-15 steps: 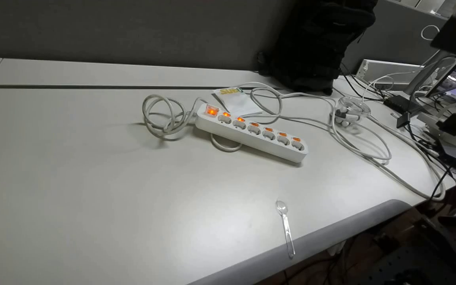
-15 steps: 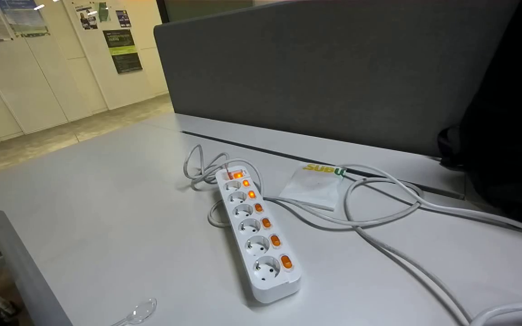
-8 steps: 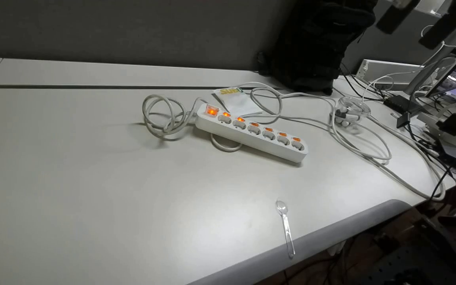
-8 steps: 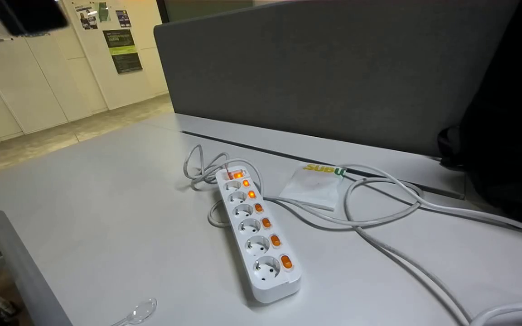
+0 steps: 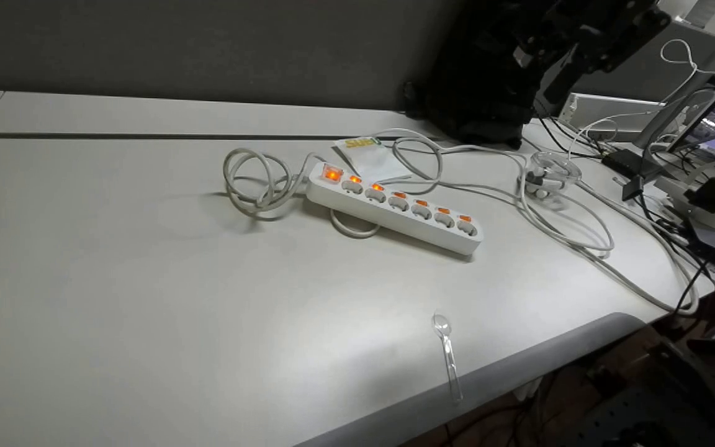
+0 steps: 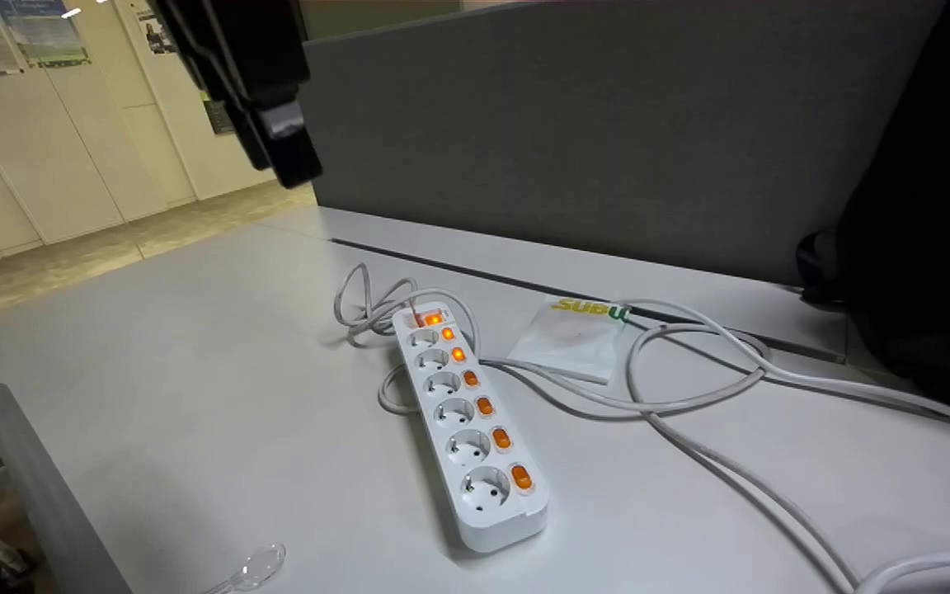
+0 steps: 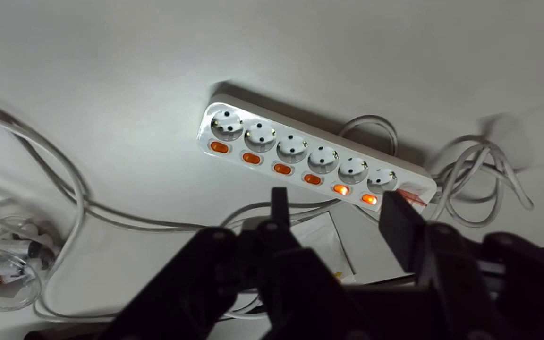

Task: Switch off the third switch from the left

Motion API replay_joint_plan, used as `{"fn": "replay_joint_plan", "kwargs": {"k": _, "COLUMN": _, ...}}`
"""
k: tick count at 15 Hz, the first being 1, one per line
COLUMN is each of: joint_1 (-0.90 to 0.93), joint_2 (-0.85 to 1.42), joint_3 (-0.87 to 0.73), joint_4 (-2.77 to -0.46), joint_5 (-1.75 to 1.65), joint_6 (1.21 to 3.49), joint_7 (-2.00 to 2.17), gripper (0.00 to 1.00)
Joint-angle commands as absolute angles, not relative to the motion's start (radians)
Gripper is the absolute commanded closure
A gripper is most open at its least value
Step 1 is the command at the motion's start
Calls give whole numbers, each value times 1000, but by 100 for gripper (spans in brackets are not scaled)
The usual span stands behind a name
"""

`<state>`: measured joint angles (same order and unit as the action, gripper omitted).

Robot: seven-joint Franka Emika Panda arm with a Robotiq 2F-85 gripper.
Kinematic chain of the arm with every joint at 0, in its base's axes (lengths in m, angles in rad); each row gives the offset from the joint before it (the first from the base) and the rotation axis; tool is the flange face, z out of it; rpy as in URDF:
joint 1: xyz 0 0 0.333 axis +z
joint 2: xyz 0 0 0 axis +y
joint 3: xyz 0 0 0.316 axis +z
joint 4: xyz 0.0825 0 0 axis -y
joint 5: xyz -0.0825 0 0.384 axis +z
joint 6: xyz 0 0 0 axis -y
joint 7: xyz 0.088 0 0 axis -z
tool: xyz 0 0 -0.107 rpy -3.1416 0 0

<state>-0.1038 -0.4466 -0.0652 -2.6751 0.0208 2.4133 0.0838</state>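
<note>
Switch 3 from the left (image 5: 377,186), with the main switch (image 5: 332,174) counted, is seen glowing toward 11 o'clock from the power strip's (image 5: 388,215) middle in an exterior view. Its press is judged not yet made; approach and flip are left. The gripper (image 7: 335,203) is held clear, jaws parted. The spoon (image 5: 449,357) is shown in both exterior views, not in the wrist view.

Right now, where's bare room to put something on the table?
In an exterior view, between the long white plastic power strip and the clear plastic spoon, or left of the coiled grey cord. Behind the strip it's crowded: a yellow-lettered white packet and looped grey cables.
</note>
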Motion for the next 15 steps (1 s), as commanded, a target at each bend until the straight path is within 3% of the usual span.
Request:
{"fn": "replay_joint_plan", "kwargs": {"k": 1, "joint_1": -109, "joint_2": -266, "joint_3": -27, "joint_4": -2524, "joint_5": 35, "joint_6": 2401, "joint_7": 200, "gripper": 77}}
{"fn": "replay_joint_plan", "kwargs": {"k": 4, "joint_1": -114, "joint_2": -145, "joint_3": -13, "joint_4": -2413, "joint_5": 20, "joint_6": 2385, "joint_7": 291, "gripper": 97}}
{"fn": "replay_joint_plan", "kwargs": {"k": 5, "joint_1": -111, "joint_2": -106, "joint_3": -14, "joint_4": -2375, "joint_5": 18, "joint_6": 2370, "joint_7": 318, "gripper": 99}}
{"fn": "replay_joint_plan", "kwargs": {"k": 15, "joint_1": -25, "joint_2": 211, "joint_3": -41, "joint_4": -2163, "joint_5": -80, "joint_6": 2343, "joint_7": 530, "gripper": 100}}
